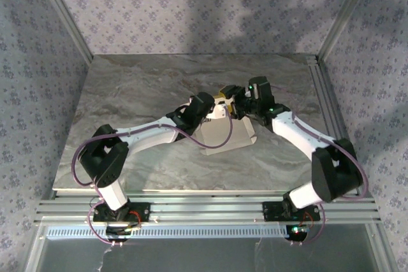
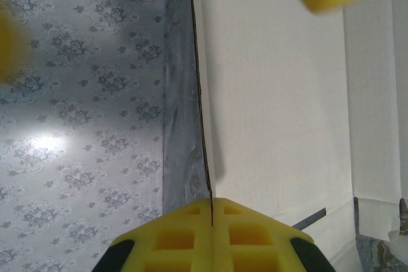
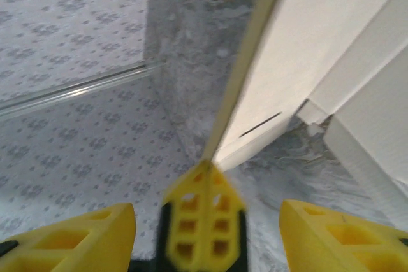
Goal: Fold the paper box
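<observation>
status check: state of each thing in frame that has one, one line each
paper box: not folded up yet; one panel lifted, white face showing.
left claw: shut, pinching the lifted panel's thin edge.
right claw: open, fingers wide on either side of that same edge, not gripping it.

Both arms reach forward and bend inward, their wrists nearly meeting. The left pincer has its pads pressed flat together on an edge of the paper box. The right pincer holds its fingers wide apart, seemingly gripping nothing.
</observation>
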Controlling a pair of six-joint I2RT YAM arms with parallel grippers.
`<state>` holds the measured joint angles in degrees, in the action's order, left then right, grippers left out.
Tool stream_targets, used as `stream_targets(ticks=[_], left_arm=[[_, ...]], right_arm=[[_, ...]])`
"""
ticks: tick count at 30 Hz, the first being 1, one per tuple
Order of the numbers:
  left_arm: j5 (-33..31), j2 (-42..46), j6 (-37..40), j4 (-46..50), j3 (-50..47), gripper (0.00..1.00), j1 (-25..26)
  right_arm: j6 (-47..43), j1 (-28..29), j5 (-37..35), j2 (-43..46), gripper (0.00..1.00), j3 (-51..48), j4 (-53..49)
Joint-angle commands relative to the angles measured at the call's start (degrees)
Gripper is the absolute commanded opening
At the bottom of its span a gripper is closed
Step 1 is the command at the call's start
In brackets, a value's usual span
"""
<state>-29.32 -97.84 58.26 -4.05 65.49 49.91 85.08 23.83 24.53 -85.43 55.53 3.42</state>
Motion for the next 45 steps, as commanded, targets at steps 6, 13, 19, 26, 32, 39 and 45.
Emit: stream_targets(ticks=[6, 13, 19, 26, 32, 39, 45], left_arm=[[3.58, 1.55, 1.57, -1.69, -1.76, 0.0, 0.45], [5.55, 4.19, -1.58, -5.97, -4.68, 0.04, 0.45], [9.51, 13.63, -32.07, 2.28, -0.16, 0.41, -0.77], [26.53, 19.55, -97.8, 15.26, 4.3, 0.39, -10.84], [40.0, 12.25, -112.45, 17.1, 6.22, 0.35, -18.31], [46.77, 7.26, -119.34, 12.69, 5.51, 0.35, -19.26], [48.56, 5.9, -120.93, 12.64, 3.94, 0.38, -19.37]], right_arm=[[1.5, -1.34, 1.37, -7.5, 0.51, 3.11, 5.09], [1.63, -1.29, -0.53, -8.61, 0.13, 3.81, 3.98], [3.1, -2.33, -0.55, -8.77, 0.0, 1.14, 6.09], [4.47, -2.65, 0.31, -8.87, 0.0, 1.0, 7.74], [3.95, -2.91, 0.84, -8.53, 0.0, 1.03, 7.13], [3.95, -3.25, 1.71, -8.75, 0.0, 0.85, 7.43], [3.78, -3.63, 2.16, -8.79, 0.0, 0.81, 7.28]])
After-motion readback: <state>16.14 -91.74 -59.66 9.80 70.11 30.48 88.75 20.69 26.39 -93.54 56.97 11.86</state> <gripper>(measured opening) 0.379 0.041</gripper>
